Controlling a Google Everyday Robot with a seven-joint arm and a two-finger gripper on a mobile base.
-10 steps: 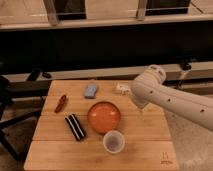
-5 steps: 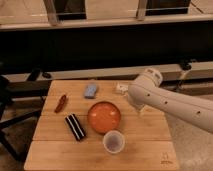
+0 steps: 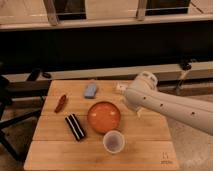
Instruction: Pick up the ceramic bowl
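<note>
The ceramic bowl [image 3: 104, 117] is round, shallow and orange-red, and sits upright near the middle of the wooden table [image 3: 55, 155]. My white arm [image 3: 170, 106] reaches in from the right, its thick end just right of the bowl. The gripper [image 3: 137, 112] hangs at the arm's lower left end, mostly hidden behind it, a little to the right of the bowl's rim and above the table.
A small white cup [image 3: 113, 142] with a dark inside stands just in front of the bowl. A black striped packet [image 3: 75, 126] lies to its left, a red-brown item [image 3: 61, 102] further left, a blue item [image 3: 90, 90] behind, and a small white item [image 3: 121, 87] by the arm.
The arm has shifted left and slightly down toward the bowl. The bowl and other objects have not moved.
</note>
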